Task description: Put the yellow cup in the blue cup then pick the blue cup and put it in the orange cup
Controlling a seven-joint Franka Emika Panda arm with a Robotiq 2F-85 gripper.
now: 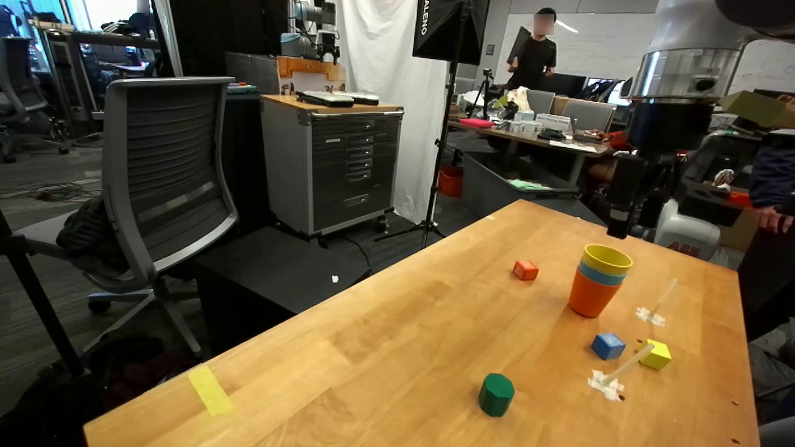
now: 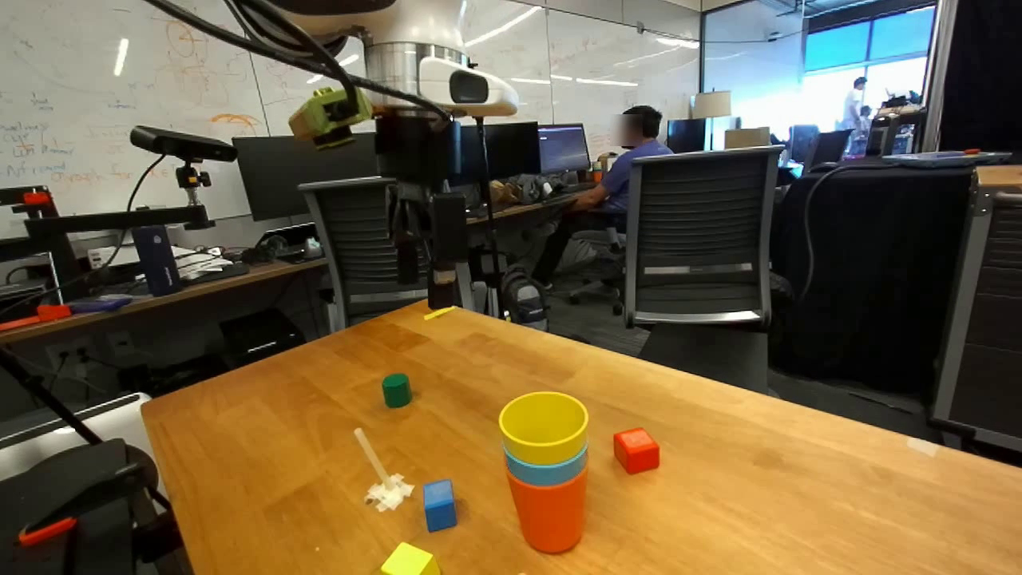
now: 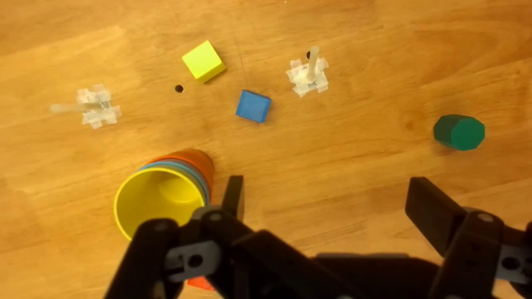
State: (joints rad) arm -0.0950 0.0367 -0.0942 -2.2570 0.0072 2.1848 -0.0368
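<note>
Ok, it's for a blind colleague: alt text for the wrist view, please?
A yellow cup sits inside a blue cup inside an orange cup on a wooden table, at left. The gripper, open and empty, shows along the bottom. Nearer the top are a yellow block and a blue block, with a green block at right.

Bright yellow cup (image 2: 544, 431), light blue cup (image 2: 549, 474), orange cup (image 2: 551, 515), green block (image 2: 397, 390), black end effector (image 3: 326, 197), tan wood-grained table (image 2: 718, 495)

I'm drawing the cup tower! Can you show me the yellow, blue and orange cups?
Yellow cup (image 3: 156, 197), in the wrist view: its inside.
Blue cup (image 2: 551, 474), in an exterior view: the thin strip showing.
Orange cup (image 2: 551, 517), in an exterior view: its outer wall.
</note>
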